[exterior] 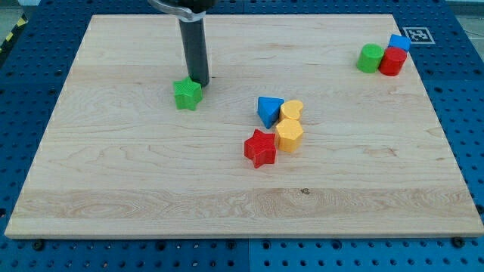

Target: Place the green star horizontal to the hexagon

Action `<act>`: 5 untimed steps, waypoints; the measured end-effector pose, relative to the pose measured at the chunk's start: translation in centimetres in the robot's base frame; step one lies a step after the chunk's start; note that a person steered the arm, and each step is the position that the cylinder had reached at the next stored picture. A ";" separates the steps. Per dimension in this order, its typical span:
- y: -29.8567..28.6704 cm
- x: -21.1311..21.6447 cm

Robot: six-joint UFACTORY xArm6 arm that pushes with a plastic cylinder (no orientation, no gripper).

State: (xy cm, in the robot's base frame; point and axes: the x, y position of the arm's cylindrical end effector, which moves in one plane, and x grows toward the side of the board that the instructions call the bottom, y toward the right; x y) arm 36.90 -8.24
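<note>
The green star (187,94) lies on the wooden board (113,174), left of the middle. My tip (200,82) stands just above and to the right of it, touching or nearly touching its upper right edge. The yellow hexagon (289,135) lies right of the middle, lower in the view than the star. A red star (261,148) touches the hexagon's left side. A blue triangle (268,110) and a yellow heart (293,111) sit just above the hexagon.
At the view's top right, a green cylinder (370,58), a red cylinder (392,61) and a small blue block (400,42) stand close together near the board's corner. A black and white marker (416,35) lies beyond that corner.
</note>
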 end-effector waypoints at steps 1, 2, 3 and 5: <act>-2.4 -0.2; -3.8 0.1; -3.1 3.8; -2.5 5.5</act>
State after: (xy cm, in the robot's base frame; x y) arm 42.37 -10.71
